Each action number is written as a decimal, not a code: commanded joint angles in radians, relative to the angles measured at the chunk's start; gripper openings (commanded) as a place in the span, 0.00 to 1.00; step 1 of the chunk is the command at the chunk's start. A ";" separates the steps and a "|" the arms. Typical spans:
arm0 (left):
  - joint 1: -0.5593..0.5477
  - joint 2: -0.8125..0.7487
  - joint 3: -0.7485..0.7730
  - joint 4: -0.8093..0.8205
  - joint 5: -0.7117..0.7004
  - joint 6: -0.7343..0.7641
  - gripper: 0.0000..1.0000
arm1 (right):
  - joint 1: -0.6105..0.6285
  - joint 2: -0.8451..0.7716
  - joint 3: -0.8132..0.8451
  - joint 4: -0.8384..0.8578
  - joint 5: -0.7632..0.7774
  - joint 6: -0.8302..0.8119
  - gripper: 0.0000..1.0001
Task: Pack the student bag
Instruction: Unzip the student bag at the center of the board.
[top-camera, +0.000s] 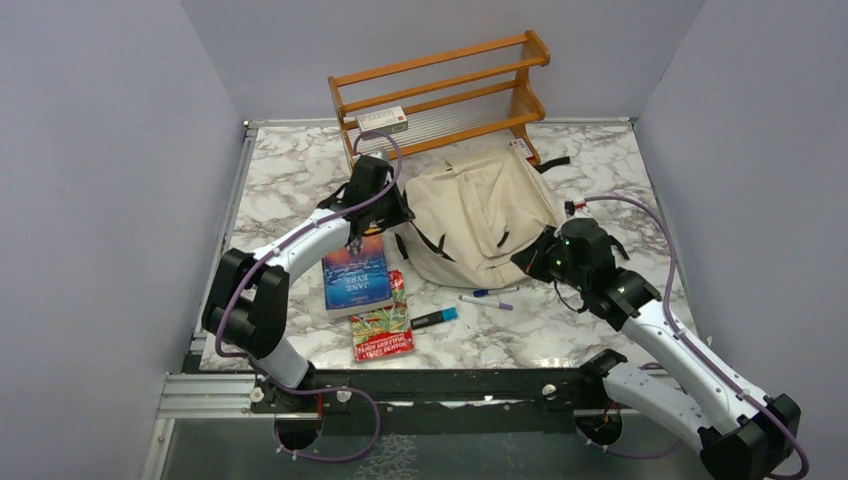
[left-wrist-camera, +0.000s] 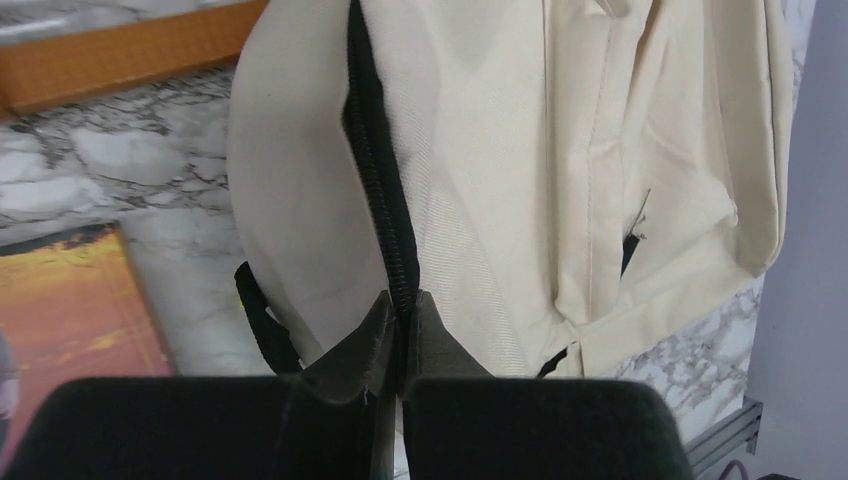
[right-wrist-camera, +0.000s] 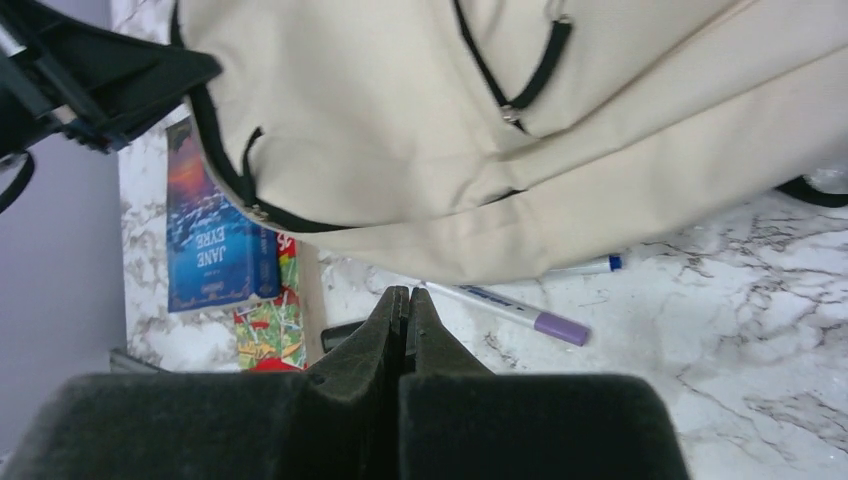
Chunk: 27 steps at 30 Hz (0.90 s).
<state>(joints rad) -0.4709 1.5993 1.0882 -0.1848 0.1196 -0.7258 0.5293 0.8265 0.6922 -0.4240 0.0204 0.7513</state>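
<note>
Bag (top-camera: 485, 215): lay mid-tabletop (top-camera: 290, 180), before the rack (top-camera: 440, 90). Left claw (left-wrist-camera: 400, 300): clamped on the zipper (left-wrist-camera: 370, 150) at the bag's left edge. The zipper ran straight away from the claw. Right claw (right-wrist-camera: 405, 295): together, empty, just off the near-right edge, over a pen (right-wrist-camera: 510, 308).

White arms (top-camera: 300, 240) with black joints (top-camera: 262, 300), purple cables (top-camera: 668, 250) and dark-fingered hands (right-wrist-camera: 405, 296).
</note>
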 joint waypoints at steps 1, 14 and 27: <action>0.048 -0.063 0.011 -0.028 0.044 0.091 0.00 | 0.005 0.025 0.002 -0.029 0.102 0.033 0.01; 0.049 -0.028 0.009 0.029 0.167 0.131 0.00 | 0.005 0.294 0.004 0.447 -0.348 0.048 0.50; 0.049 0.007 0.034 0.058 0.224 0.180 0.00 | 0.020 0.519 0.065 0.613 -0.362 0.152 0.58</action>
<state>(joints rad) -0.4210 1.5944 1.0866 -0.1719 0.2882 -0.5732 0.5381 1.3037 0.6994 0.1047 -0.3187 0.8772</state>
